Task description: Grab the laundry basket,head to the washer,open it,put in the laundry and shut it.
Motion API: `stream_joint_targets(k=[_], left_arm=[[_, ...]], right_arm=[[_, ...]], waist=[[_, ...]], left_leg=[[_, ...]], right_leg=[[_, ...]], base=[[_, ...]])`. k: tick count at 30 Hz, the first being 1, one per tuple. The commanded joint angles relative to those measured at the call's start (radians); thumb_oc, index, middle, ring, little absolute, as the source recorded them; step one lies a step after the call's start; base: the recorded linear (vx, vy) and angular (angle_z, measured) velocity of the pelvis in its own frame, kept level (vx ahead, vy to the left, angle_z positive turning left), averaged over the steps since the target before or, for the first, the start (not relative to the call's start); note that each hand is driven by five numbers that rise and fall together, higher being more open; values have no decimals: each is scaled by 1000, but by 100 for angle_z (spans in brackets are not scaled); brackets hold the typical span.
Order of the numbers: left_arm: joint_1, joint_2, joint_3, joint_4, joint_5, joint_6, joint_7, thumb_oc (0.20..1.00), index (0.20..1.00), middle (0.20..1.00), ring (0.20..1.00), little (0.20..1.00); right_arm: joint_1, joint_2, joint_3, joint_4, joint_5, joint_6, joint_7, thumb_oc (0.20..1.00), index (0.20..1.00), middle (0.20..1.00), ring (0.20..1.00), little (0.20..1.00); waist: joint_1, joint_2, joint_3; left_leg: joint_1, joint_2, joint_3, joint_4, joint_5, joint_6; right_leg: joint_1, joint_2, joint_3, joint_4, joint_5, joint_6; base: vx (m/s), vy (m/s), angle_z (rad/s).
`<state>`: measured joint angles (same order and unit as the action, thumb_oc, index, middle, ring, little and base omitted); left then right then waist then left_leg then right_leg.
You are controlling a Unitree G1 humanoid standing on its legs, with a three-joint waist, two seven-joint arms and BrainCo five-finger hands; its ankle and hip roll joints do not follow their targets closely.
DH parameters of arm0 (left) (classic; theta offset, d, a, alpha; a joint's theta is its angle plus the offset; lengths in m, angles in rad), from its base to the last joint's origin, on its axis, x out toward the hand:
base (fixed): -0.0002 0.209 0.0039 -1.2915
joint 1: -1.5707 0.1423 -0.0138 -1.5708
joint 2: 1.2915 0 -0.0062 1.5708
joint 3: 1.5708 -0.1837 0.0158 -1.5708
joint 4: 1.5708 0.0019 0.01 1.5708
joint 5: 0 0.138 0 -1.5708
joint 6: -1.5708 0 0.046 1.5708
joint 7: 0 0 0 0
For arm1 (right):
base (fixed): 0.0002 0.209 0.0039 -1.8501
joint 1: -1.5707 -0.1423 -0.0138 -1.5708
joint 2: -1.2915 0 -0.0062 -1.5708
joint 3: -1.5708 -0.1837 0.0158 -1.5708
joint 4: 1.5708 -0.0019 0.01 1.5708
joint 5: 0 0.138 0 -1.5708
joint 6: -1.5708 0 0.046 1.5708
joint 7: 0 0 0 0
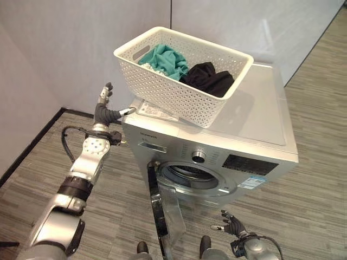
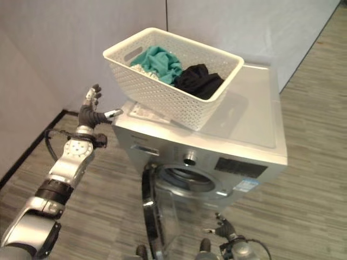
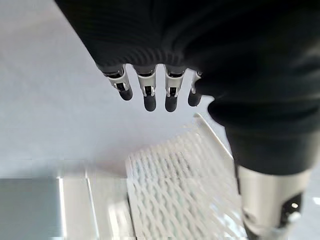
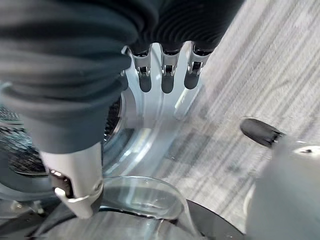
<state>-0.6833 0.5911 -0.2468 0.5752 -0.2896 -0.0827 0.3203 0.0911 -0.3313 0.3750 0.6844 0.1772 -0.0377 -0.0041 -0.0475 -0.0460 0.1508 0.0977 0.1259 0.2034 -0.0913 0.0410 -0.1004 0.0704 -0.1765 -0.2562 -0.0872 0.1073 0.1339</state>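
A white laundry basket (image 1: 181,76) of teal and black clothes sits atop the silver washer (image 1: 255,124) at upper centre, its near side set back from the front edge above the open door (image 1: 162,211). The left hand (image 1: 105,108), fingers spread and empty, hovers just beside the basket's left end; the right hand (image 1: 232,223), relaxed open, hangs low at lower right. A careless nudge could tip the basket off the washer.

White perforated plastic laundry basket (image 1: 179,81) on top of silver front-loading washer (image 1: 255,138), toward its left; teal cloth (image 1: 165,59) left of black cloth (image 1: 209,78) in basket; round glass washer door (image 1: 162,211) hanging open in front.
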Motion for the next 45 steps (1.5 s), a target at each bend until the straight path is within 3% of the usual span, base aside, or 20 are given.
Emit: stream_joint_targets(k=[1,6,11,22,23,25,26,29,30,33,37,42,45], left_arm=[[-258,81,-31,236,33,-26,40,1000,1000,1000,1000,1000],[-414,167,-98,561,-42,-12,-35,1000,1000,1000,1000,1000],[-468,216,-122,683,-47,3,-97,1000,1000,1000,1000,1000],[-509,262,-140,642,-85,-12,-153,1000,1000,1000,1000,1000],[-469,276,-137,537,-91,-21,-130,1000,1000,1000,1000,1000],[-452,270,-135,498,-88,-25,-115,1000,1000,1000,1000,1000],[-427,252,-146,428,-68,-30,-109,1000,1000,1000,1000,1000],[-413,242,-152,406,-51,-30,-112,1000,1000,1000,1000,1000],[-395,207,-172,373,-15,-27,-114,1000,1000,1000,1000,1000],[-394,200,-189,348,-2,-30,-114,1000,1000,1000,1000,1000],[-402,184,-218,326,10,-31,-115,1000,1000,1000,1000,1000],[-391,161,-234,304,10,-35,-122,1000,1000,1000,1000,1000],[-411,112,-232,344,48,-17,-69,1000,1000,1000,1000,1000]], right_arm=[[17,-38,7,-66,-13,-37,27,1000,1000,1000,1000,1000],[29,-63,18,-96,13,-46,44,1000,1000,1000,1000,1000],[42,-83,18,-129,33,-56,56,1000,1000,1000,1000,1000],[42,-111,-13,-248,79,-76,51,1000,1000,1000,1000,1000],[75,-129,-186,-491,209,-140,-17,1000,1000,1000,1000,1000],[88,-135,-239,-553,205,-151,-47,1000,1000,1000,1000,1000],[105,-174,-351,-674,160,-161,-94,1000,1000,1000,1000,1000],[109,-193,-393,-708,137,-163,-109,1000,1000,1000,1000,1000],[81,-241,-476,-761,99,-168,-159,1000,1000,1000,1000,1000],[73,-253,-495,-799,102,-170,-160,1000,1000,1000,1000,1000],[44,-245,-436,-820,148,-166,-136,1000,1000,1000,1000,1000],[-34,-243,-311,-835,196,-146,-96,1000,1000,1000,1000,1000],[-183,-234,-212,-830,223,-138,-122,1000,1000,1000,1000,1000]], waist=[[-19,28,-33],[-55,28,-47],[-83,22,-53],[-122,3,-45],[-139,22,-32],[-145,27,-34],[-164,36,-32],[-166,40,-38],[-173,47,-38],[-171,51,-40],[-154,46,-30],[-112,37,-40],[-74,30,-45]], left_leg=[[-45,-26,-41,55,-70,53],[-23,-19,-11,17,-56,49],[-19,-10,14,4,-50,43],[-39,-13,43,4,-55,45],[-16,-37,46,4,-73,58],[-12,-47,48,4,-76,64],[9,-61,45,4,-87,78],[16,-67,45,4,-89,84],[32,-80,30,21,-105,101],[30,-82,24,34,-110,113],[35,-86,12,61,-130,128],[51,-96,3,66,-148,136],[46,-101,-4,67,-153,138]], right_leg=[[0,-64,2,105,-95,43],[-14,-56,22,109,-95,50],[-35,-50,46,105,-85,56],[-87,-53,81,95,-44,75],[-79,-70,99,116,-14,90],[-82,-78,110,130,6,95],[-79,-85,135,169,23,97],[-79,-86,147,180,31,98],[-77,-86,166,228,44,97],[-92,-78,176,272,41,90],[-111,-74,176,331,40,90],[-75,-88,154,287,51,98],[-56,-98,126,252,51,100]], base=[[35,0,3],[40,14,-5],[40,17,-12],[17,44,-11],[25,173,-12],[32,208,-9],[20,185,-6],[8,135,0],[-7,126,-6],[-23,99,1],[-21,52,0],[30,10,-5],[8,-6,-7]])
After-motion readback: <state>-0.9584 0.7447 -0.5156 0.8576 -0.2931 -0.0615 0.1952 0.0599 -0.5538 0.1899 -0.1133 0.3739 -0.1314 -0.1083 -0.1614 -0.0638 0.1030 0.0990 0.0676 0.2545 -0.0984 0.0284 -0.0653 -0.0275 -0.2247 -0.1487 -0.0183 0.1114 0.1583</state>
